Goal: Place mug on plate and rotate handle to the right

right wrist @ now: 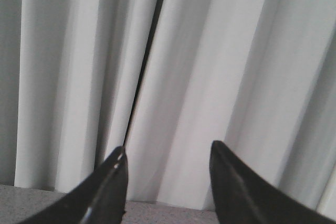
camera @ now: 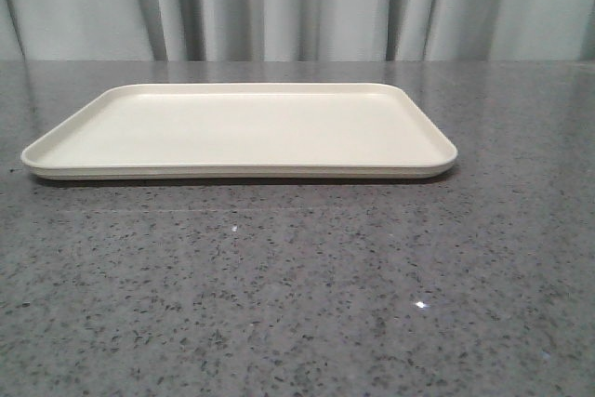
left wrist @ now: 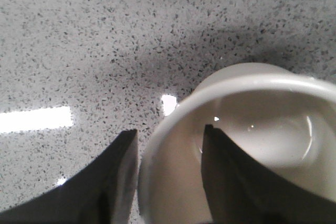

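Speckled table (camera: 297, 323) lies nearest, plate (camera: 121, 169) beyond it, bare; mug out of front view. Left gripper (left wrist: 170, 174) straddles mug (left wrist: 236, 87) wall, one finger inside, one outside, seemingly closed on rim. Lift straight, keep level, set down mid-plate. Right gripper (right wrist: 168, 182) agape, empty, facing curtain (right wrist: 210, 51)

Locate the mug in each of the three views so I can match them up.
Front view: the mug is not in the picture; only the plate on the speckled grey table.
Left wrist view: mug at lower right, its rim wall between the left gripper fingers, one finger inside, one outside.
Right wrist view: not in it; curtain beyond the right gripper.
Shared landmark: the speckled grey table.
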